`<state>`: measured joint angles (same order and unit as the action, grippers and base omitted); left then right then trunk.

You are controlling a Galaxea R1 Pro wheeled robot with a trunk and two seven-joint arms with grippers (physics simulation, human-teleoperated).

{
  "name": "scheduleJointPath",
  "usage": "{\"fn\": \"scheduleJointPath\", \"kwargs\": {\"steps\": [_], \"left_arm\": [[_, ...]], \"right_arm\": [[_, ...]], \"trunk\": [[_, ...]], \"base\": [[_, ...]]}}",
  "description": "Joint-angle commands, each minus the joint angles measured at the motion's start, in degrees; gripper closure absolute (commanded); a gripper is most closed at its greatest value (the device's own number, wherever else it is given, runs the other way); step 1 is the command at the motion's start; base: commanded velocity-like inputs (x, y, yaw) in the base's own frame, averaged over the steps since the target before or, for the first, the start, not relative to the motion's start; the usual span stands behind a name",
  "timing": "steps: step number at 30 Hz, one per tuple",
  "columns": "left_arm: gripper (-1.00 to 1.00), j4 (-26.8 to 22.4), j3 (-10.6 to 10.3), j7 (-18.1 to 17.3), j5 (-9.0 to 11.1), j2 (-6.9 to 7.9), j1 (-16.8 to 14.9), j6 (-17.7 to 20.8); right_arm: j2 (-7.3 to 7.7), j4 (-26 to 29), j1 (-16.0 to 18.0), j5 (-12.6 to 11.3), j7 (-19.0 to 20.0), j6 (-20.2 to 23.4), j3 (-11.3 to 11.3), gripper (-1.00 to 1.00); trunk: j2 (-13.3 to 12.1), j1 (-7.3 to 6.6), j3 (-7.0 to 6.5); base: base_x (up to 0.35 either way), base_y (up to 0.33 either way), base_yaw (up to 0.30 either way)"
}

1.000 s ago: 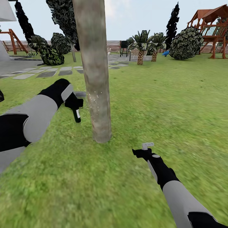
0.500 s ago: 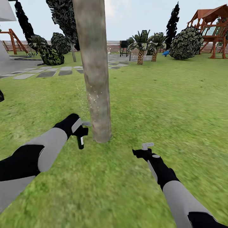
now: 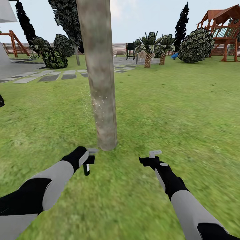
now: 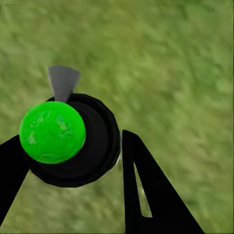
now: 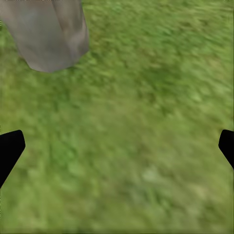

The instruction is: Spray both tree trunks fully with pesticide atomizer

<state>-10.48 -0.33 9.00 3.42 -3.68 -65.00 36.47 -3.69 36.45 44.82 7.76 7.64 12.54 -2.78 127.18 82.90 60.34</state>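
The left gripper [image 3: 89, 159] is pinching the pesticide atomizer [image 3: 86, 168] near the tree trunk [image 3: 100, 83] – right gripper [image 3: 154, 156] jaws are gaping wide.

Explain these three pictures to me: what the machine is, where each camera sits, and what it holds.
It is a simulated wheeled robot with two arms, standing on a lawn. The wide picture looks down from its head at a tree trunk. The other two come from cameras near each gripper. The left gripper is shut on a black atomizer; its wrist view shows that atomizer from above, green ball on top, between the black fingers. The right gripper is open and empty; its camera sees grass and the trunk's base.
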Motion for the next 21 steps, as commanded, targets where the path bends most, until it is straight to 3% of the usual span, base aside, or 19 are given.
{"fn": "scheduleJointPath", "kwargs": {"steps": [1,5,8,14,21], "left_arm": [[1.0,-0.06,-0.05,0.34,0.34,-0.01,0.46,-1.06],[1.0,-0.13,-0.1,0.25,0.57,-0.07,3.7,-3.71],[1.0,-1.16,-0.03,0.29,0.64,-0.17,4.28,-4.15],[1.0,-1.46,-0.06,0.32,0.62,-1.2,4.86,-6.26],[1.0,-1.47,-0.1,0.32,0.62,-2.11,5.03,-6.41]], "right_arm": [[-0.1,0.09,0.01,0.59,0.43,0.27,-0.3,-1.0],[-0.17,0.03,0.0,0.51,0.44,0.21,-0.3,-1.0],[-0.17,0.02,0.01,0.5,0.37,0.2,-0.3,-1.0],[-0.17,-0.15,0.0,0.49,0.36,0.2,-0.3,-1.0],[-0.17,-0.15,0.0,0.41,0.36,0.2,-0.34,-1.0]], "trunk": [[0.02,-0.01,0.04],[0.02,-0.01,0.04],[0.02,-0.01,0.04],[0.02,-0.01,0.06],[0.02,-0.01,0.4]], "base": [[0.0,0.0,0.0],[0.0,0.0,0.0],[0.073,0.0,0.0],[0.303,0.0,0.009],[0.31,-0.079,0.165]]}}
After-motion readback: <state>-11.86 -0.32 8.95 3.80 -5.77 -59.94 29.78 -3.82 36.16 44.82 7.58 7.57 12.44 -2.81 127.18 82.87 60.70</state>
